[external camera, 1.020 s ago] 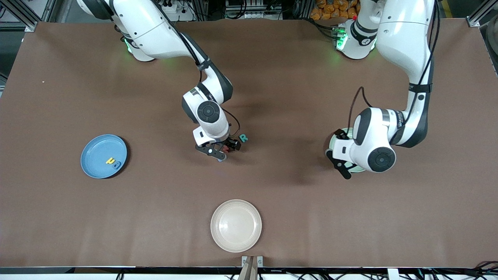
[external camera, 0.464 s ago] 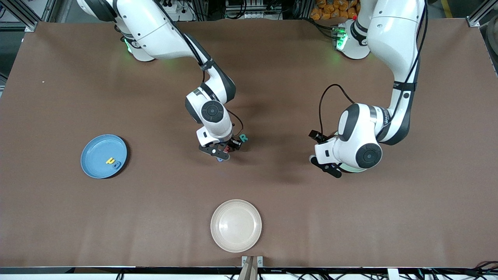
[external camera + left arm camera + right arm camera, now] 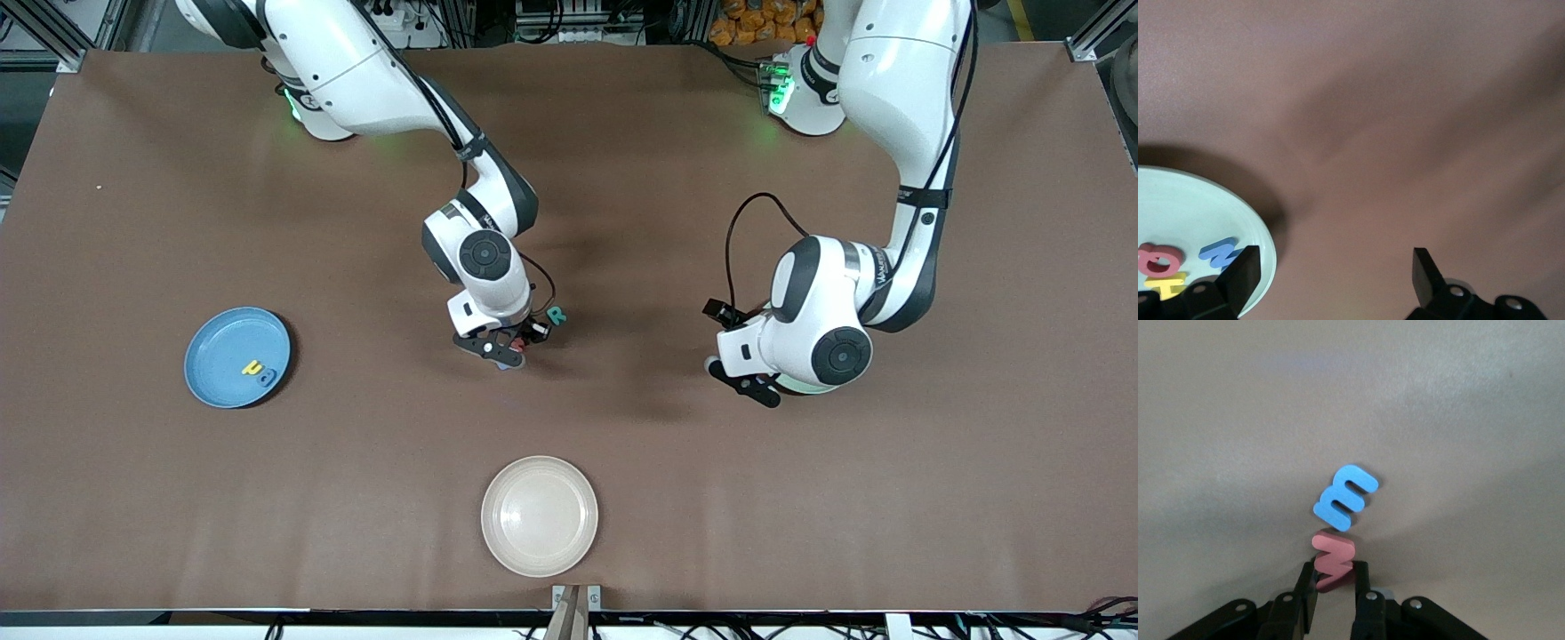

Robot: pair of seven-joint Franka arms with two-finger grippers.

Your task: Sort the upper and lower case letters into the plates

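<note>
One blue m [image 3: 1345, 497] touching gripped letter [image 3: 1332, 561]

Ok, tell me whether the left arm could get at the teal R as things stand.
Probably not cleanly: the right gripper, shut on the pink letter, sits right beside the teal R. The left gripper is open by the mint plate.

I read "m" as the blue letter [image 3: 1345, 497], "R" as the teal letter [image 3: 556, 314], and "a" as the red letter on the mint plate.

Brown table [image 3: 622, 498]: blue plate [image 3: 222, 342], cream plate [image 3: 539, 516], teal letter [image 3: 556, 315].
</note>
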